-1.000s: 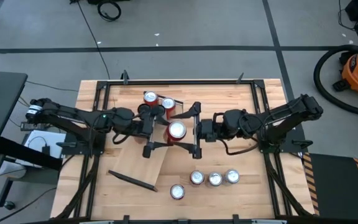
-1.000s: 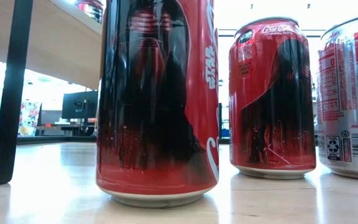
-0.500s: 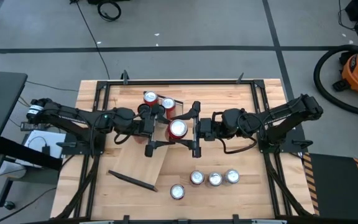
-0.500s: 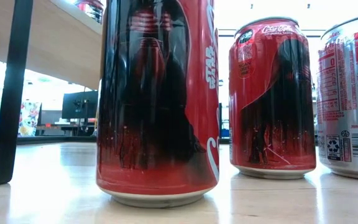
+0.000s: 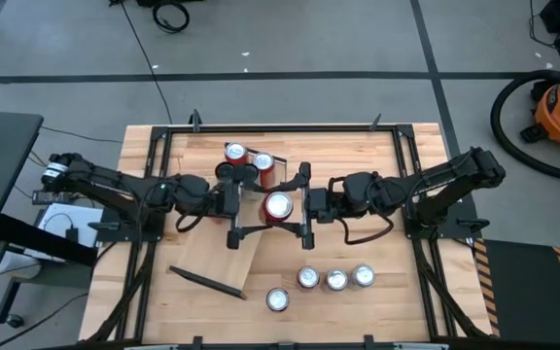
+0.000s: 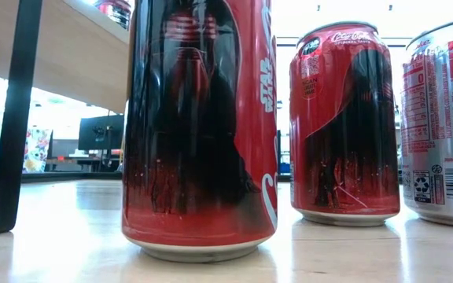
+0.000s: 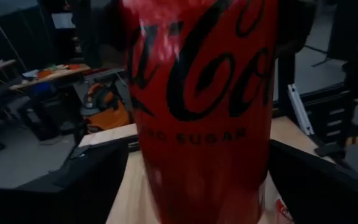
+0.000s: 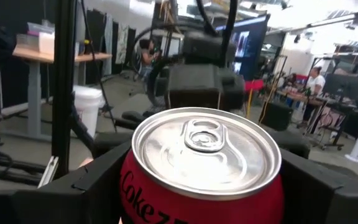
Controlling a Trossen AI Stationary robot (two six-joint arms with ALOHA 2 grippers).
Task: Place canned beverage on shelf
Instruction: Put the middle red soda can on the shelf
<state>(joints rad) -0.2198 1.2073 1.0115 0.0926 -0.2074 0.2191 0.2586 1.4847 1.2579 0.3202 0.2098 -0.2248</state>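
Both grippers are meeting at one red can [image 5: 277, 204] in the air [image 5: 224, 255]: the left gripper [image 5: 232, 206] is flanking it from one side, the right gripper [image 5: 302, 204] from the other. Two more cans [image 5: 248, 159] are standing just beyond the left gripper's far finger, and four cans [image 5: 334, 279] are resting nearer than the right gripper.

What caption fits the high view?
Both grippers, left and right, flank one red can above the shelf.
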